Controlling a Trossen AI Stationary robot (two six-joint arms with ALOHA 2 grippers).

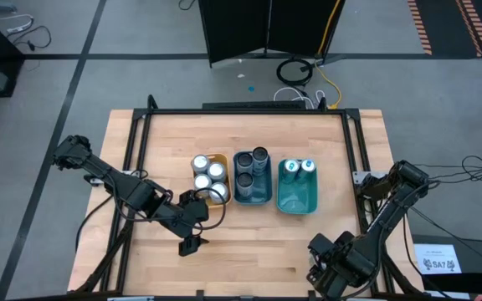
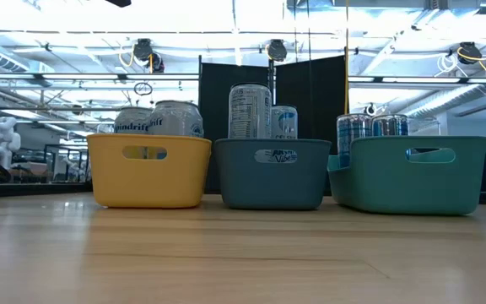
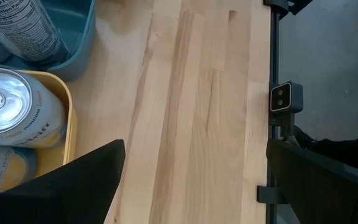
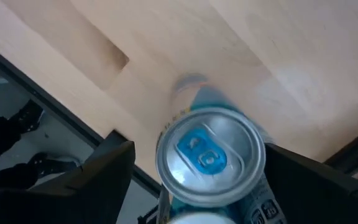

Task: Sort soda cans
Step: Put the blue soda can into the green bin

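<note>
Between my right gripper's (image 4: 194, 180) two dark fingers (image 4: 101, 177) stands a soda can (image 4: 210, 163), its silver lid toward the wrist camera with a bright blue pull tab and a pale blue side. My jaws stand wide on either side of it; I cannot tell whether the pads touch its wall. This gripper (image 1: 329, 267) is at the table's (image 1: 249, 251) near edge on my right.

My left gripper (image 1: 192, 226) hovers with jaws spread and empty just beside the yellow tray (image 1: 222, 159), which holds silver cans (image 1: 206, 174) with yellow print. Next to it, the dark blue tray (image 1: 253, 197) holds dark-topped cans (image 1: 253, 167), and the teal tray (image 1: 298, 201) holds two blue-tabbed cans (image 1: 299, 167).
</note>
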